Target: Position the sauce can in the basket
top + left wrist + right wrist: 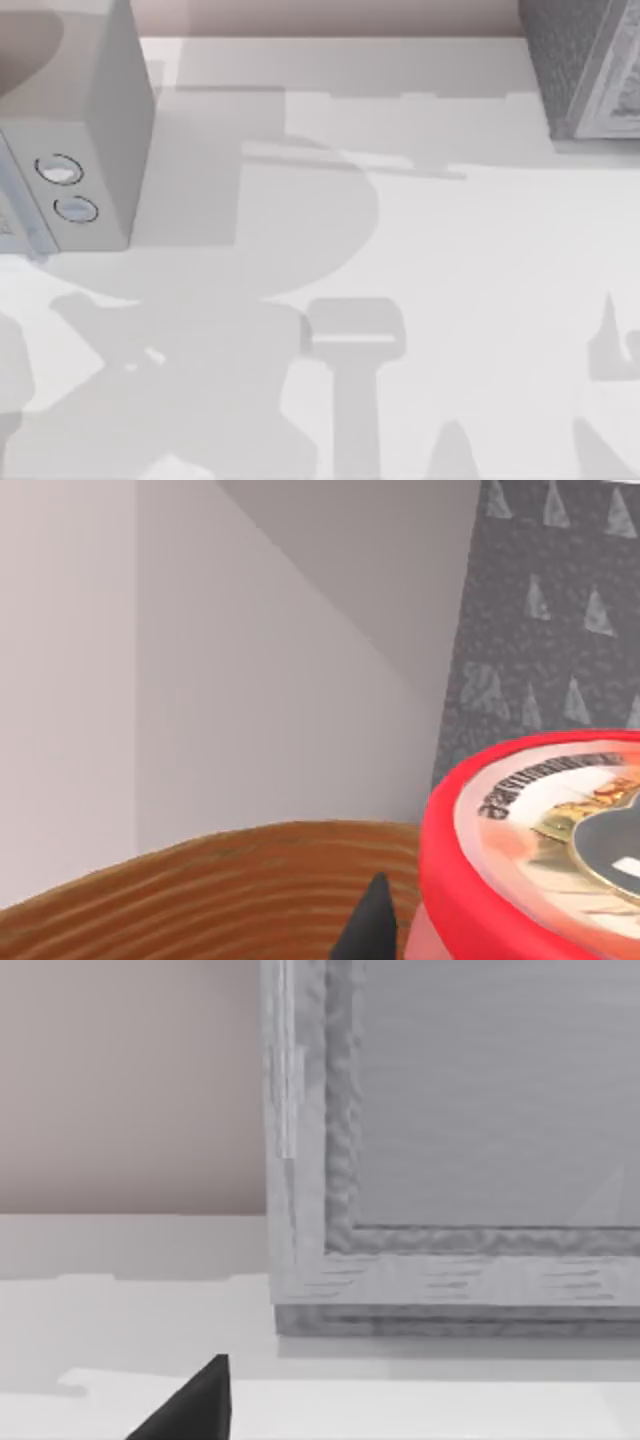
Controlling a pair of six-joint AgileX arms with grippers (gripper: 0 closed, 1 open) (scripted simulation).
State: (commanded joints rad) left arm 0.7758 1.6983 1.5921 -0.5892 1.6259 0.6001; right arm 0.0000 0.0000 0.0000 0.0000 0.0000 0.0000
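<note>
The sauce can [540, 860] is a red tin with a pale printed round top, seen very close in the left wrist view. My left gripper [480, 930] is shut on it, and one dark fingertip [372, 925] lies against the can's side while the other is hidden. The can hangs just over the brown woven rim of the basket [200, 890]. My right gripper [200, 1405] sits low over the white table, in front of a grey box [460, 1160].
A light grey box [80, 130] with two round marks stands at the table's back left. A darker speckled grey box [585, 65] stands at the back right and rises behind the can [540, 620]. Arm shadows cross the white tabletop [450, 260].
</note>
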